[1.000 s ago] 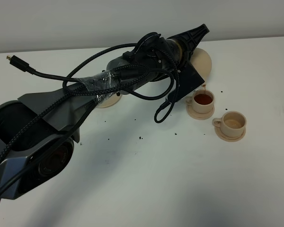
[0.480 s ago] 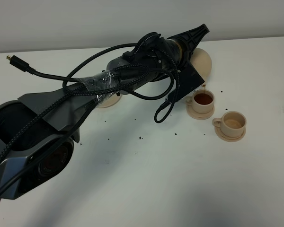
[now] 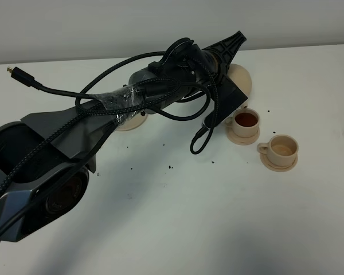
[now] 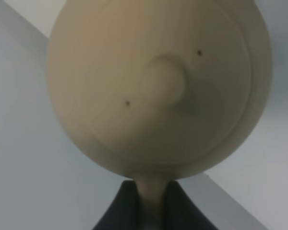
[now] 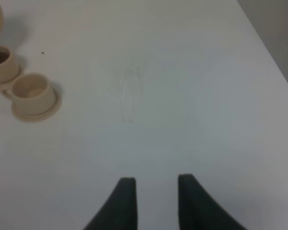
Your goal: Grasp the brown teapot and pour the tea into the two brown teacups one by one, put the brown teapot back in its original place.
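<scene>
L hand (image 4: 151,211) pinched tight on the loop handle of the brown teapot (image 4: 158,91); pot is up off the desk (image 3: 189,229), tipped, lid facing the wrist cam, just behind the 1st teacup (image 3: 246,120), which holds dark tea. 2nd teacup (image 3: 282,148) sits just beside it, pale inside; each on its own sm. saucer. Big saucer (image 3: 126,123) lies well apart, partly hidden under L arm. R hand (image 5: 153,201) fingers spread, nothing betw. them, over desk.

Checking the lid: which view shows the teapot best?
Left wrist: the teapot fills it, lid and knob facing the camera. Exterior high shows only part behind the arm; right wrist just an edge sliver.
</scene>
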You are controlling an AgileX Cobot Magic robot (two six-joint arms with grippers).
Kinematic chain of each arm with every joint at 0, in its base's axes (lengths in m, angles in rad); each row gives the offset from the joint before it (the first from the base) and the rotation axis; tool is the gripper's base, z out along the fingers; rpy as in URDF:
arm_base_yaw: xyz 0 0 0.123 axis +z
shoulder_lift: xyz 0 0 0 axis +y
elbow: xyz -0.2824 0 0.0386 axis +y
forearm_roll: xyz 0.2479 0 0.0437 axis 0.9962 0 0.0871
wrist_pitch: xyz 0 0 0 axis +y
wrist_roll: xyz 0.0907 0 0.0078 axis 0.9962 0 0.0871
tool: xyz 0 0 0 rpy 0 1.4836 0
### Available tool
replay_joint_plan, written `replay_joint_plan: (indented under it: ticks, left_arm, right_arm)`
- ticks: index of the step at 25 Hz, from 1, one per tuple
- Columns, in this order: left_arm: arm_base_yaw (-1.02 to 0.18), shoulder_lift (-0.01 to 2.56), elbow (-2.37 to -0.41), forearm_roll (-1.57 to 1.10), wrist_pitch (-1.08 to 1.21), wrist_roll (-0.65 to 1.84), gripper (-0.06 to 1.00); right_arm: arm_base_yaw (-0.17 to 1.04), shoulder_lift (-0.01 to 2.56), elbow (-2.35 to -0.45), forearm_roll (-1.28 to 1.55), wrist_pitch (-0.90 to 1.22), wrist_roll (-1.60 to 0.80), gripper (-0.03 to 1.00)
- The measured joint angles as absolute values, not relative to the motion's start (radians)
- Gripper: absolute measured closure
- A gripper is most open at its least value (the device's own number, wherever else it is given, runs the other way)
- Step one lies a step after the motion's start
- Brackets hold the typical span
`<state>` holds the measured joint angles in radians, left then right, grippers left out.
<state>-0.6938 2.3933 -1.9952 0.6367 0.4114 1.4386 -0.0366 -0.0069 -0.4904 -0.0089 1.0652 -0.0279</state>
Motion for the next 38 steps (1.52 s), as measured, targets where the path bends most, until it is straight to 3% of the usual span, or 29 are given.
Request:
replay_joint_plan:
  ticks: [9,28,38]
  left_arm:
    - [-0.694,2.389,-1.995,0.627,0.504,1.304,0.79]
    - [-0.694,2.283,-1.995,0.252,0.888,1.229,0.79]
    - [-0.694,2.282,-1.995,0.192,1.053,0.988,0.79]
  right_arm:
    - [-0.037,-0.007,-0.49,-0.009,1.065,-0.028,0.72]
    - [-0.037,-0.007,-0.49,-0.009,1.065,-0.028,0.72]
    - [-0.037,-0.007,-0.49,-0.009,1.065,-0.028,0.72]
